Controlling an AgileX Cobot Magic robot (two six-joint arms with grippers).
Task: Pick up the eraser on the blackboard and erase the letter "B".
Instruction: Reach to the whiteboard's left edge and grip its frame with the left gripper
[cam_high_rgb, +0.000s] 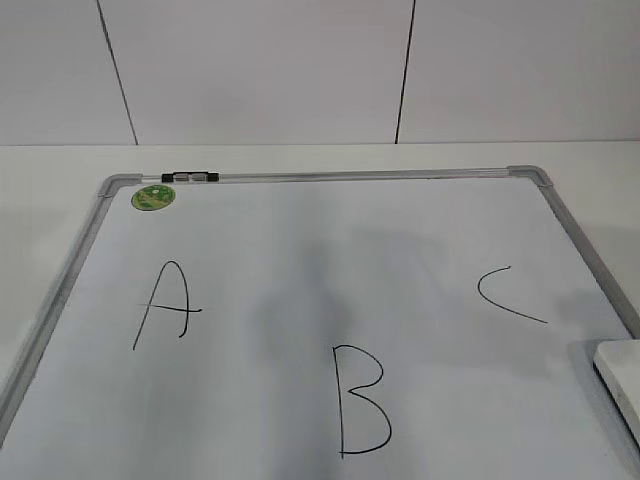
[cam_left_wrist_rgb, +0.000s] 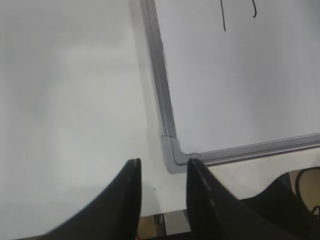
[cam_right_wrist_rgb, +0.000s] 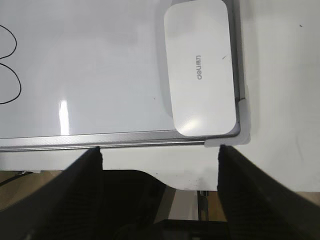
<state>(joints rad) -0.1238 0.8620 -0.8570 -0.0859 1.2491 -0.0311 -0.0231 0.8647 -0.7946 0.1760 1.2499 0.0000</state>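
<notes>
Nearest in the right wrist view, the right gripper (cam_right_wrist_rgb: 160, 155) hangs with its jaws spread wide and empty over the bare counter (cam_right_wrist_rgb: 285, 100), just short of the near rail of the blackboard (cam_right_wrist_rgb: 100, 141). Straight ahead at 12 o'clock from those jaws lies the eraser (cam_right_wrist_rgb: 201, 67), a glossy white rounded block with a small grey marking on top, flat on the board and tucked into the near corner by the grey corner piece, its long side running along the side rail. In the left wrist view, the left gripper (cam_left_wrist_rgb: 163, 167) shows its jaws set narrow with nothing between them, poised above the counter just before the board's other near corner. In the exterior view the eraser shows only as a white sliver at 4 o'clock on the board's edge. The letter "B" (cam_high_rgb: 362, 400) sits near the front at about 6 o'clock, untouched, well apart from the eraser. Farther back, the "A" (cam_high_rgb: 166, 304) stands at 9 o'clock and the "C" (cam_high_rgb: 505, 294) at 3 o'clock. At the far rail, around 11 o'clock, a round green magnet (cam_high_rgb: 153, 197) rests beside a small black clip.
</notes>
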